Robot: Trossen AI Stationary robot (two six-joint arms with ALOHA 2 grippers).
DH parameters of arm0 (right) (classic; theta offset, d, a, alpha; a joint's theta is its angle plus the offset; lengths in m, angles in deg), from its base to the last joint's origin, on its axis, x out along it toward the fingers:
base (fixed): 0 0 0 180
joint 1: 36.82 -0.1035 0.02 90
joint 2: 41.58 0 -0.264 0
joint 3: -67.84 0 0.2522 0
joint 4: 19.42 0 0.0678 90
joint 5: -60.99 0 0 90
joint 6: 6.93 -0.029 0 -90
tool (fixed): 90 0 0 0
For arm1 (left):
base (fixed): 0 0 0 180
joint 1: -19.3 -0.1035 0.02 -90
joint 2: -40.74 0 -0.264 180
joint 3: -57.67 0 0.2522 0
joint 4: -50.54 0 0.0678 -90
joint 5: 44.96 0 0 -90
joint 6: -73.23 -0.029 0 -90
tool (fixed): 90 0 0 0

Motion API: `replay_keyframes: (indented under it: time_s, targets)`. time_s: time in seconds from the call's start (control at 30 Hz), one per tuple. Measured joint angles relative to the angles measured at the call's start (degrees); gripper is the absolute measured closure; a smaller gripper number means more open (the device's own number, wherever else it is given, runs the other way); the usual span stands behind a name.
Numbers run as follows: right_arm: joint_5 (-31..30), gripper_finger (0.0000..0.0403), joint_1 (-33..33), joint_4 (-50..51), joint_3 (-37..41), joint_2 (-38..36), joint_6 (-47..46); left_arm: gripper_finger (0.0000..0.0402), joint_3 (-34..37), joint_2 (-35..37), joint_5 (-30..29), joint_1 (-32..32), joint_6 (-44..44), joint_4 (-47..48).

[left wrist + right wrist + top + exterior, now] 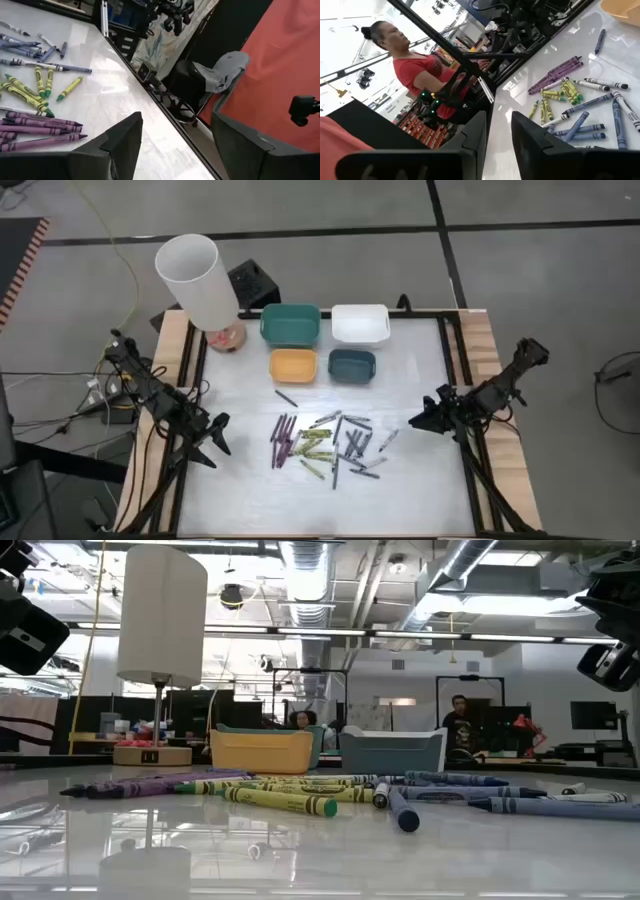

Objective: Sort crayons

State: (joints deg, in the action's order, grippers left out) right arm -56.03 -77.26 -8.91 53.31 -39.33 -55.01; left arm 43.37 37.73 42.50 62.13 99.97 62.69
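The crayons (pixel 325 445) lie in a loose heap at the desk's (pixel 420 490) middle, toward six o'clock, below four small bins (pixel 322 345). They look light, stiff, round and prone to rolling, best pinched mid-length across the paper wrap. The left claw (pixel 218 442) at eight o'clock gapes empty; the right claw (pixel 418 420) at three o'clock stands narrowly parted, holding nothing.

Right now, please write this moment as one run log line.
stage: not started | crayons: loose pile on table, none in bins | left hand: open, empty, left of pile | right hand: empty, right of pile
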Motion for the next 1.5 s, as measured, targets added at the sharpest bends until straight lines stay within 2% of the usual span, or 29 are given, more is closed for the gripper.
replay_keyframes:
  time_s: [1.3,1.5]
  targets:
    - [0.00,0.0302,0.00,-0.02,0.00,0.00,0.02,0.0176,0.00,0.01,-0.03,-0.02,0.02,0.00]
    - [0.00,0.0302,0.00,0.00,0.01,0.02,0.00,0.0176,0.00,0.01,-7.74,0.00,-0.02,-1.24]
